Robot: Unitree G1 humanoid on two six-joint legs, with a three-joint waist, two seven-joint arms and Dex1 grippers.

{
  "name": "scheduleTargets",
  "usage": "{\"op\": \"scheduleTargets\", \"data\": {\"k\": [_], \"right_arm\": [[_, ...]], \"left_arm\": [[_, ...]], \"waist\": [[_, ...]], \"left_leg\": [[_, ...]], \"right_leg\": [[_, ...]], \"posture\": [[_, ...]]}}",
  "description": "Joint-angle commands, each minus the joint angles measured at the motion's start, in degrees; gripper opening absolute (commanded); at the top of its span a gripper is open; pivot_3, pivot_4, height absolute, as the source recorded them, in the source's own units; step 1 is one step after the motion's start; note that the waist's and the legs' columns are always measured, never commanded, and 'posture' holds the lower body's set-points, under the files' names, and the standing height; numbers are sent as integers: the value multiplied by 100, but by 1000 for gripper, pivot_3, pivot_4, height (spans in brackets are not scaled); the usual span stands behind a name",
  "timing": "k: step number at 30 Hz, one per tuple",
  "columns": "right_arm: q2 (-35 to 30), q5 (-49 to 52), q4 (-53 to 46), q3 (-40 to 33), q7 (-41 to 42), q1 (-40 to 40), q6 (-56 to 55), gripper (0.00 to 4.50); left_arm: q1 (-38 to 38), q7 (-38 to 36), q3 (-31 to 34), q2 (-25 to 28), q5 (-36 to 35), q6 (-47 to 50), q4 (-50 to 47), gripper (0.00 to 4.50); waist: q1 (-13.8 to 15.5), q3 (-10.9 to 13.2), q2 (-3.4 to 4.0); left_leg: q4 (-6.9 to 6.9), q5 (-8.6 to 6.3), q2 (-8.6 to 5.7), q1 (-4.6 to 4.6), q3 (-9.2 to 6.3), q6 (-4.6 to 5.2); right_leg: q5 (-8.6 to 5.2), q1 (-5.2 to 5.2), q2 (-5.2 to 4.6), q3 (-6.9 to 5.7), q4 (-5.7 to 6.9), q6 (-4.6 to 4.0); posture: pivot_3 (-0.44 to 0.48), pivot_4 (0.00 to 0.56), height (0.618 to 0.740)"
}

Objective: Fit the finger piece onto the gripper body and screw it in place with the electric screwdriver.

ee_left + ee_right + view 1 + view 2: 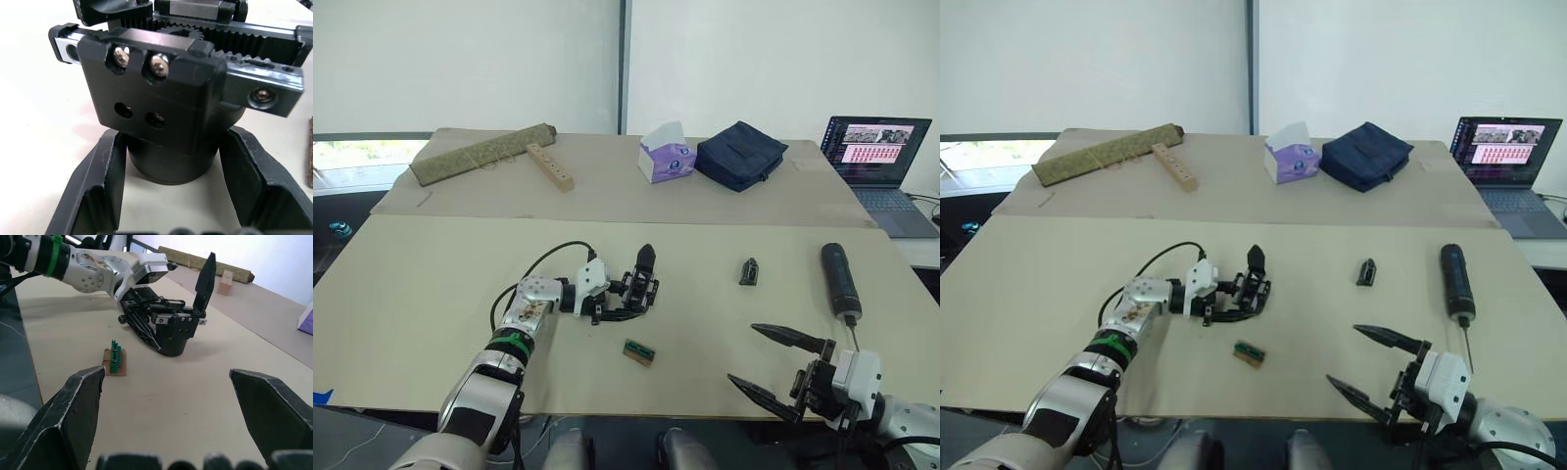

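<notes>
**Body held, finger piece and screwdriver untouched**

Head views: the left pincer (625, 300) has its fingers around the base of the gripper body (639, 284), which stands on the bench (431, 284) with one black finger pointing up. The finger piece (749, 271) lies loose, well to the right of the body. Farther right of the body lies the screwdriver (840, 280), bit toward the robot. The right pincer (771, 364) hovers spread and empty, nearer the robot than the finger piece.

Left wrist view: the fingers (100, 193) flank the body's round base; two mounting holes below two fitted screws look empty.

Right wrist view: a green block (115, 363) lies just beside the body.

Judgement: only steadying is done; picking, fitting and screwing all remain.
</notes>
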Motion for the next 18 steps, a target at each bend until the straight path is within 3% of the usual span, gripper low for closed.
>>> {"op": "scheduleTargets", "data": {"k": [1,7,13,15,18], "right_arm": [[-4,57,-183,-125,-56,9,-34,4500],[12,32,-167,-17,-74,-45,-20,4500],[-59,60,-79,-16,-19,-195,21,4500],[-75,76,-67,-41,-7,-219,36,4500],[-82,32,-68,-121,-81,-218,29,4500]], "left_arm": [[320,223,-21,16,-20,482,-911,2250],[872,609,-83,150,66,1089,-1885,2250],[1010,712,-168,263,169,1192,-2056,2250],[978,966,-103,291,244,1074,-1932,3292],[985,958,-28,407,205,886,-1809,4472]], "waist": [[-2,0,0],[-16,-1,1],[-21,-1,1],[-19,-1,1],[-27,-1,2]], "left_leg": [[0,0,1,-1,0,0],[0,0,4,2,0,0],[0,0,4,5,0,0],[0,0,4,5,0,0],[0,0,4,6,0,1]], "right_leg": [[-1,0,0,-1,0,1],[-1,-1,1,0,3,1],[-1,1,2,0,4,0],[-1,0,2,0,4,0],[-1,1,2,0,5,0]], "posture": [[0,150,740],[0,150,740],[0,150,740],[0,150,740],[0,150,740]]}}
